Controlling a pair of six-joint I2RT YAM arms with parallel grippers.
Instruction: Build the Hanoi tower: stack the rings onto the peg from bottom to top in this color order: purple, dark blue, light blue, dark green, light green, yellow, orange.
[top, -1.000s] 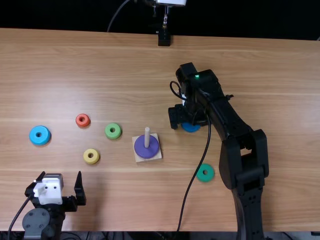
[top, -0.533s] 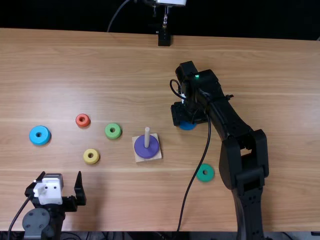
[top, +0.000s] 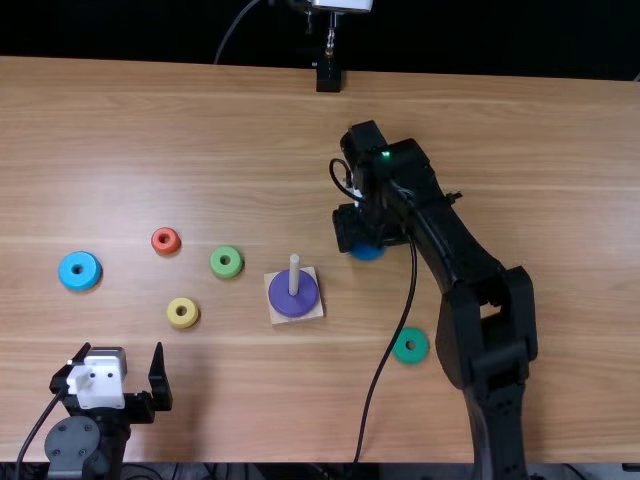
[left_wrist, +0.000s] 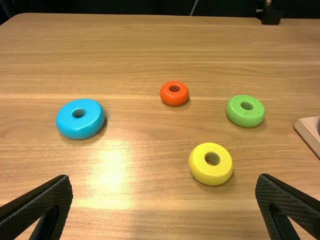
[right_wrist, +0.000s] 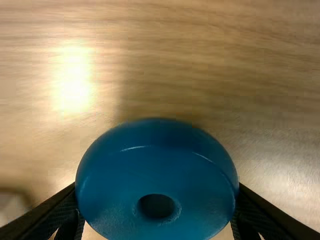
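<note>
Currently the right gripper is closed around the dark blue ring, a finger pressed to either side of it, beyond the peg base toward the table's far edge and to its right. I cannot tell how high the ring hangs.

The purple ring lies low on the upright peg, whose square base sits somewhat nearer the near edge than the far one. The dark green ring rests alone beside the right arm, closer to the near edge than the base is.

Left of the base, the light green ring is nearest, with the yellow ring closer to the near edge and the orange ring closer to the far one. Farthest toward the left edge lies the light blue ring. All four lie flat and apart.

Low over the near edge at the left, the left gripper is empty, its fingers spread wide.
</note>
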